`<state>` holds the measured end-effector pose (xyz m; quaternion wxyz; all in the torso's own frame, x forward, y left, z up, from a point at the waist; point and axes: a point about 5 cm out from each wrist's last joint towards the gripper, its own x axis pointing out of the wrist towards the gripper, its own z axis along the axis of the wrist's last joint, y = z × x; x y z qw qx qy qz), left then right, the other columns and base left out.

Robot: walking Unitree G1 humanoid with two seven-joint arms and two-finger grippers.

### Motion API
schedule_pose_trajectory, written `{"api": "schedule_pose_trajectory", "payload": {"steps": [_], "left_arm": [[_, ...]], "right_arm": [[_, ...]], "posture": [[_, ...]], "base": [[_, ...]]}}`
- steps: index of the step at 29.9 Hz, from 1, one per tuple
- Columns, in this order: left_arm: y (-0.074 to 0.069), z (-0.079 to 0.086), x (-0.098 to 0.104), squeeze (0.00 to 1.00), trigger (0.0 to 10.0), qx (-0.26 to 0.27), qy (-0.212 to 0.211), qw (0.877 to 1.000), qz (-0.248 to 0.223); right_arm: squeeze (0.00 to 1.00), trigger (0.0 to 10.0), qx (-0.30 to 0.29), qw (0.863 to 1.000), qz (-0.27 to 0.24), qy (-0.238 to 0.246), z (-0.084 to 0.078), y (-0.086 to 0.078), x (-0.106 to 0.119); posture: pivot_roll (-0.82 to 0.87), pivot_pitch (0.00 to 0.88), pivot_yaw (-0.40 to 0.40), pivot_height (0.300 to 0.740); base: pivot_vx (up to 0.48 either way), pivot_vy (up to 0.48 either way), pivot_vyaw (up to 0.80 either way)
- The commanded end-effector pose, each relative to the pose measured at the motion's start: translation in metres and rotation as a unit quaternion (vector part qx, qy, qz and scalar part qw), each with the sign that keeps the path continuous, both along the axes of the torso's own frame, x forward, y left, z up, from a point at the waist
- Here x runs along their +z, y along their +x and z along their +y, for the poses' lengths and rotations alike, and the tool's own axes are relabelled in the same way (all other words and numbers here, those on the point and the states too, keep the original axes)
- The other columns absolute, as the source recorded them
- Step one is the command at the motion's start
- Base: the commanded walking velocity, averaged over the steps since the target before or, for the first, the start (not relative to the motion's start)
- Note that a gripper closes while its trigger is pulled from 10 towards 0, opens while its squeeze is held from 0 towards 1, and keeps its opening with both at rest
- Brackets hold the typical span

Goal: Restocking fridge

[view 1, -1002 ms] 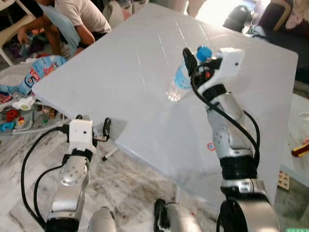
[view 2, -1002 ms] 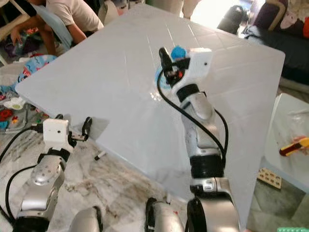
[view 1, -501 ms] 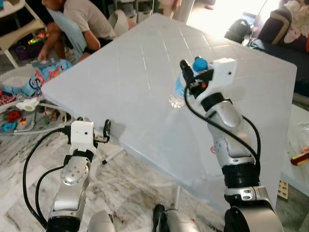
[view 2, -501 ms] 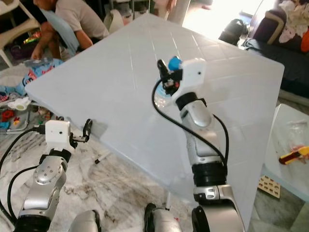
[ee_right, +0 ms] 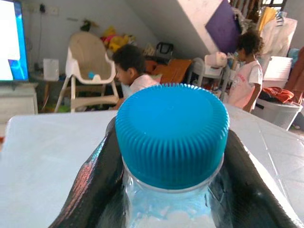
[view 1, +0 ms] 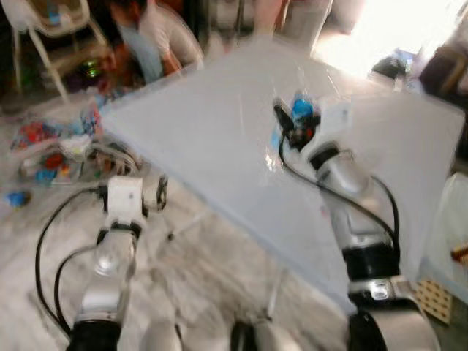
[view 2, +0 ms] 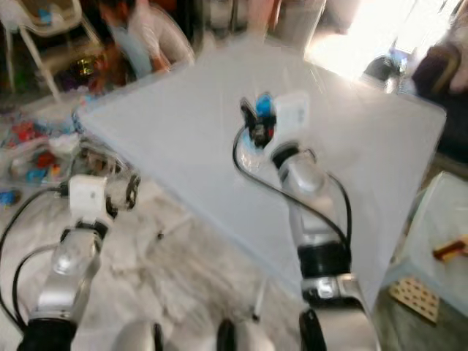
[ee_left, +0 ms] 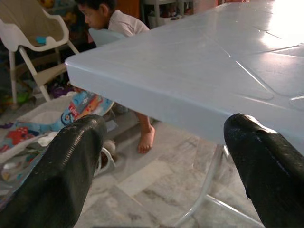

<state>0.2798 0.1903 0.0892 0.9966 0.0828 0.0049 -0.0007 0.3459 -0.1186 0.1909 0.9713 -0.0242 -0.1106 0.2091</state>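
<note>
Both eye views are motion-blurred; outlines are soft and small detail is lost. They show the right gripper (view 1: 287, 126) raised over the pale blue tabletop (view 1: 219, 131), clamped on a clear water bottle (view 1: 276, 139) with a blue cap (view 1: 301, 108). The bottle hangs tilted in the air above the tabletop, cap uppermost; whether its base touches the surface cannot be told through the blur.

The right wrist view is sharp and gives what the head views lack: the ribbed blue cap (ee_right: 172, 133) seen close, with one black finger (ee_right: 95, 185) pressed against each side of the bottle's neck and shoulder. The bottle's body is cut off by the frame edge. Behind it stand a high chair (ee_right: 90, 71), a bright screen (ee_right: 10, 42) and two people (one bent low, one standing in a pink shirt).

The left gripper (view 1: 152, 196) hangs low beside the tabletop's near corner, over the marble floor (view 1: 197, 285). In the left wrist view its two black fingers (ee_left: 71, 166) stand well apart with nothing between them; past them run the tabletop's thick edge (ee_left: 156, 90), a thin table leg (ee_left: 209, 180) and a person's bare foot (ee_left: 146, 140) under the table.

Toys (view 1: 44, 157) lie scattered on the floor to the robot's left (too blurred to name singly).
</note>
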Motion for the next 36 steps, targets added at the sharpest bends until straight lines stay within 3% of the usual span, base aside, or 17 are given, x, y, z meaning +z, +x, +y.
{"api": "schedule_pose_trajectory", "payload": {"steps": [1, 2, 3, 4, 10, 16, 23, 33, 36], "left_arm": [[0.001, -0.001, 0.001, 0.0, 10.0, -0.001, 0.001, 1.0, -0.001], [0.001, 0.002, 0.001, 0.0, 10.0, 0.0, 0.004, 1.0, -0.002], [0.0, 0.003, 0.001, 0.0, 10.0, 0.0, 0.005, 1.0, -0.002], [0.0, 0.004, 0.001, 0.0, 10.0, 0.0, 0.006, 1.0, -0.002], [-0.004, 0.006, -0.001, 0.0, 10.0, 0.008, 0.006, 1.0, 0.001], [-0.009, 0.002, -0.007, 0.0, 10.0, 0.009, 0.0, 1.0, 0.008], [-0.003, 0.007, -0.002, 0.0, 10.0, 0.015, 0.001, 1.0, 0.002], [-0.005, 0.009, -0.001, 0.0, 10.0, 0.033, -0.004, 0.999, -0.006], [-0.008, 0.012, -0.004, 0.0, 10.0, 0.046, -0.004, 0.999, -0.001]], "right_arm": [[0.0, 10.0, -0.003, 0.999, 0.035, -0.024, -0.004, 0.001, -0.014], [0.0, 10.0, -0.017, 0.997, 0.017, -0.07, -0.003, 0.001, -0.016], [0.0, 10.0, -0.005, 0.997, 0.017, -0.08, -0.001, -0.001, -0.019], [0.0, 10.0, 0.018, 0.997, 0.046, -0.052, 0.002, -0.004, -0.024], [0.0, 10.0, 0.03, 0.998, 0.031, -0.049, 0.004, -0.011, -0.022], [0.0, 10.0, -0.014, 0.999, -0.036, -0.017, 0.012, -0.014, 0.001], [0.0, 10.0, -0.046, 0.997, -0.051, 0.02, 0.018, -0.013, 0.013], [0.0, 10.0, -0.04, 0.999, -0.033, 0.018, 0.023, -0.019, 0.001], [0.0, 10.0, -0.041, 0.999, -0.025, 0.009, 0.021, -0.02, -0.004]], "posture": [[0.05, 0.043, -0.082, 0.74], [0.05, 0.04, -0.079, 0.74], [0.05, 0.04, -0.079, 0.74], [0.05, 0.042, -0.078, 0.74], [0.05, 0.057, -0.089, 0.74], [0.05, 0.06, -0.083, 0.74], [0.05, 0.084, -0.077, 0.74], [0.05, 0.094, -0.097, 0.74], [0.06, 0.097, -0.098, 0.74]], "base": [[-0.27, 0.0, 0.0], [-0.27, 0.0, 0.0], [-0.274, 0.0, 0.0], [-0.266, 0.0, 0.0], [-0.268, 0.0, 0.0], [-0.208, 0.0, 0.0], [-0.137, 0.0, 0.0], [-0.024, 0.0, 0.0], [0.0, 0.0, 0.8]]}}
